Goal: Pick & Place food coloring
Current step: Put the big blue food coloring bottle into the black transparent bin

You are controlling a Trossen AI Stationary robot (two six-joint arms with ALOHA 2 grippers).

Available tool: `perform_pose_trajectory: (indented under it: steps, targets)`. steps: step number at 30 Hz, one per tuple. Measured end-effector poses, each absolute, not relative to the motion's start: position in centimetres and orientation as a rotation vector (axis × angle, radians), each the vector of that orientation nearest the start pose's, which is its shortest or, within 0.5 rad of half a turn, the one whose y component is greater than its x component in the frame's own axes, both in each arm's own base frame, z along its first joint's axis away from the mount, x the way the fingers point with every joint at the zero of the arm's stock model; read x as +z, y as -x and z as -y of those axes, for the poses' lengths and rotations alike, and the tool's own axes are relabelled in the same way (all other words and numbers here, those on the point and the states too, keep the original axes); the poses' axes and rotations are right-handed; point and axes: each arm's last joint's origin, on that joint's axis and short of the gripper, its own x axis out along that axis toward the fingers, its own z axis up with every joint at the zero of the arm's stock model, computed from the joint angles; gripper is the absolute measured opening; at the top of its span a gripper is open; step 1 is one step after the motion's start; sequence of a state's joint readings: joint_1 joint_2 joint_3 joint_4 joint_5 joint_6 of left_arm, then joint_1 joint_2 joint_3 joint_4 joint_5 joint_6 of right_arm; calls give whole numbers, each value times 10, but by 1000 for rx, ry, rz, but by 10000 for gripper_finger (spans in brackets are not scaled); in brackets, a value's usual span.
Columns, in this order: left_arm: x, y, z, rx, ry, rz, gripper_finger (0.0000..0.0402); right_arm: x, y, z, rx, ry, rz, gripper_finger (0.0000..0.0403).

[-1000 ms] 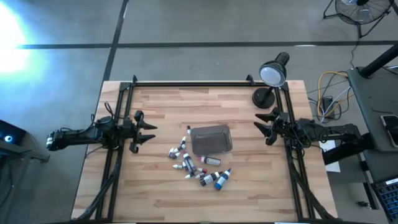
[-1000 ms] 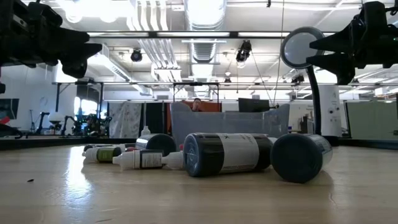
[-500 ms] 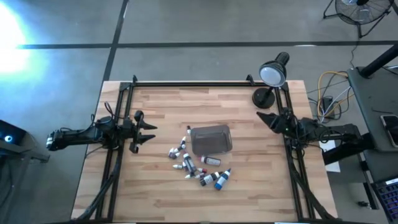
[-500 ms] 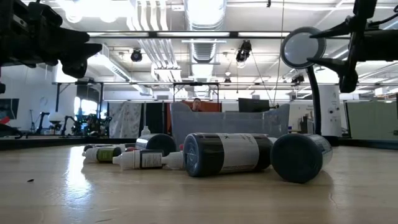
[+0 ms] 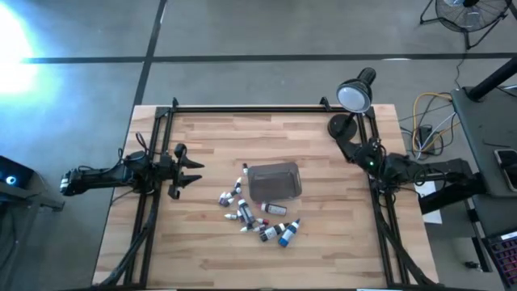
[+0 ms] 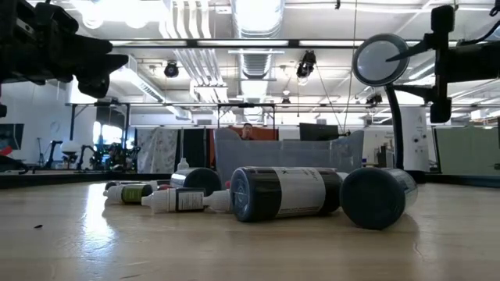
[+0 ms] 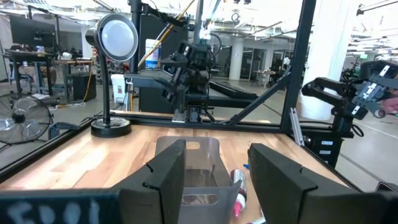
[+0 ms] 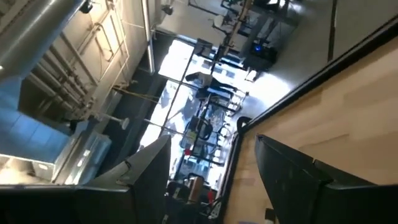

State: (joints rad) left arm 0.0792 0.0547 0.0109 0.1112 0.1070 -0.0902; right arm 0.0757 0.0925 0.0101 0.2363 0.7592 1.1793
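Several tiny food coloring bottles (image 5: 258,217) lie on their sides in a loose cluster at the table's middle, near side; up close in the low view the food coloring bottles (image 6: 281,193) show dark and pale bodies. One pink-capped bottle (image 7: 239,194) lies beside the tub. My left gripper (image 5: 191,171) (image 7: 214,180) hovers open at the table's left, pointing toward the cluster. My right gripper (image 5: 347,146) (image 8: 211,180) hovers open at the table's right, near the lamp, rolled onto its side. Neither touches anything.
A smoky-grey translucent tub (image 5: 275,181) (image 7: 186,167) stands on the table just beyond the bottles. A black desk lamp (image 5: 353,101) stands at the far right corner, close to my right gripper. Black frame rails (image 5: 250,107) run along the far, left and right edges.
My right gripper has rolled about its wrist, from fingers side by side to one above the other, and has shifted a little toward the far edge and the lamp. It has stayed open. The bottles and tub have not moved.
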Motion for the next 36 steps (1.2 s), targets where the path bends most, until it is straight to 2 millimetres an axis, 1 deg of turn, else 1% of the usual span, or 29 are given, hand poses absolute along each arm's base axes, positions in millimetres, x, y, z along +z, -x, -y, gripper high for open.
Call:
perform_pose_trajectory:
  steps: [2, 3, 5, 7, 10, 12, 14, 19, 21, 23, 26, 28, 30, 32, 34, 36]
  targets:
    - [174, -100, -5, -32, 122, 65, 152, 180, -97, 12, -473, -1267, 517, 224]
    - [174, -100, -5, -34, 180, 65, 152, 179, -99, 11, -433, -1315, 498, 224]
    - [174, -100, -5, -41, 371, 67, 152, 178, -102, 8, -348, -1392, 429, 224]
    - [175, -100, -5, -51, 612, 65, 152, 174, -107, 5, -279, -1454, 328, 224]
    - [174, -100, -5, -61, 913, 57, 152, 164, -115, 1, -246, -1552, 164, 224]
    - [174, -100, -5, -64, 1051, 54, 152, 156, -119, -2, -245, -1603, 38, 224]
    - [174, -100, -5, -47, 1100, 63, 151, 146, -123, -4, -265, -1651, -89, 224]
    - [174, -100, -6, -33, 1091, 72, 151, 122, -130, -11, -356, -1835, -412, 223]
    - [174, -100, -6, -33, 1100, 72, 152, 117, -133, -13, -417, -1875, -531, 222]
    - [174, -100, -6, -36, 1147, 71, 152, 119, -141, -16, -462, -1868, -612, 219]
    - [174, -100, -6, -37, 1176, 68, 152, 128, -159, -21, -461, -1783, -734, 212]
    - [174, -100, -6, -36, 1168, 68, 151, 138, -175, -26, -405, -1646, -820, 209]
    - [174, -100, -6, -35, 1149, 67, 152, 148, -189, -34, -326, -1442, -918, 207]
    - [173, -100, -6, -29, 1140, 58, 152, 153, -201, -45, -271, -1240, -1036, 207]
    - [171, -100, -6, -18, 1142, 39, 151, 153, -209, -57, -186, -1014, -1152, 207]
    - [169, -100, -6, -8, 1144, 22, 151, 152, -220, -67, -58, -831, -1250, 207]
